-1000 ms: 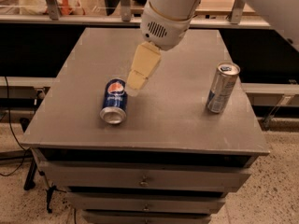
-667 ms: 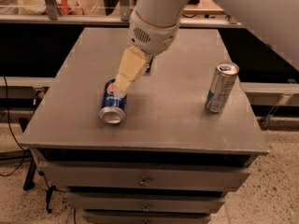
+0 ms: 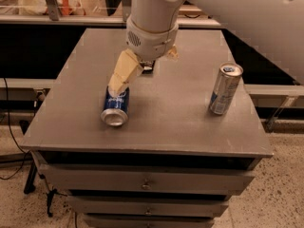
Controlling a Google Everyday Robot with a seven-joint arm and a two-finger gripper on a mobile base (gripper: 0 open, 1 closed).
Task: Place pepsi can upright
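Observation:
The pepsi can [image 3: 115, 107] is dark blue and lies on its side at the front left of the grey table top [image 3: 166, 122], with a silver end facing the camera. My gripper [image 3: 142, 72] hangs from the white wrist just behind and above the can. It is open and holds nothing. Its left tan finger [image 3: 121, 76] slants down to the can's far end and overlaps it in view. I cannot tell if it touches. Only a small part of the right finger [image 3: 173, 52] shows behind the wrist.
A taller slim silver-and-blue can [image 3: 225, 89] stands upright near the table's right edge. The table is a drawer cabinet with drawer fronts [image 3: 145, 184] below. Shelving and cables stand behind and to the left. The big white arm [image 3: 228, 8] crosses the top right.
The arm has swung left and lower, keeping the gripper near the far end of the lying pepsi can. Neither can has moved.

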